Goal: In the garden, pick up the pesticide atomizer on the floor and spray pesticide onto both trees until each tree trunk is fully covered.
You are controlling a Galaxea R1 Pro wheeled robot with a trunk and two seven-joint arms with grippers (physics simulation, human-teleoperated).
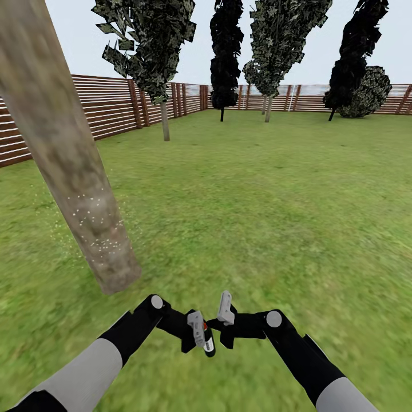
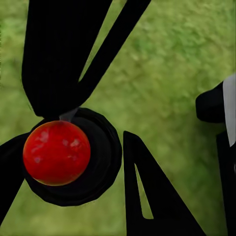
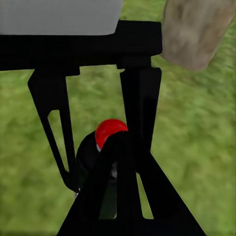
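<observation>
The small dark pesticide atomizer bottle with its round red top (image 1: 205,336) sits at six o'clock in the head view, low and central, pinched between the black fingers of the left gripper (image 1: 197,337). The left wrist view looks straight down on that red top (image 2: 56,152), a dark finger (image 2: 64,54) pressing on the bottle's shoulder, so the left gripper is closed on the atomizer. The right gripper (image 1: 228,327) hangs just beside it, at about five o'clock; in the right wrist view the bottle's red top (image 3: 110,132) shows behind one of two black fingers, but whether those jaws are parted or shut I cannot tell.

The thick, mottled grey-tan tree trunk (image 1: 68,154) leans from eleven o'clock down to about eight o'clock, its foot on the blurry green grass floor (image 1: 274,217). Pale specks dot only its lower stretch.

Risks, as I judge them:
- The two grippers sit so close that any swing of the right arm could knock the bottle askew or out of the left fingers
- The hold seems to sit near the bottle's shoulder, so it may pivot
- The nozzle's heading is unclear, and spray could fall on grass
- The trunk's upper part looks uncovered and may be missed
- A brown slatted wooden fence (image 1: 114,106) rings the lawn from ten to two o'clock
</observation>
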